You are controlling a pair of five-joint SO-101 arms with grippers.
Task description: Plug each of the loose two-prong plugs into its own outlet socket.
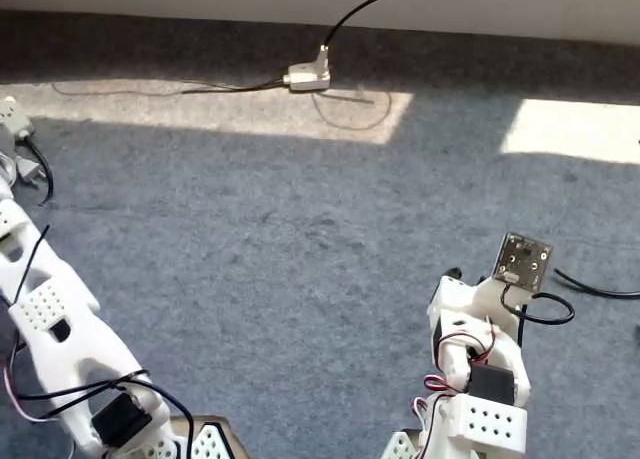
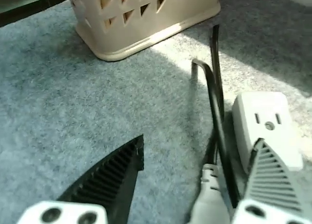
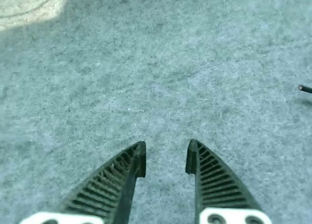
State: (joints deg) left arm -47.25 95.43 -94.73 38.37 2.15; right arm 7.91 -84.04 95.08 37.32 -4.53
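my open left end effector [image 2: 199, 147] straddles the white plug [image 2: 209, 185], the outlet socket [image 2: 265, 124] just beside one finger, so left looks nearer; my right end effector [image 3: 165, 151] hangs open over carpet [image 3: 161, 63].

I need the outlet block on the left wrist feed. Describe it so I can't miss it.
Start at the beige lattice basket on the grey carpet, then follow the black cables toward the left gripper. The outlet block lies beside them: a white box whose face shows two slots and a round hole, unlike the narrower pale plug nearby.
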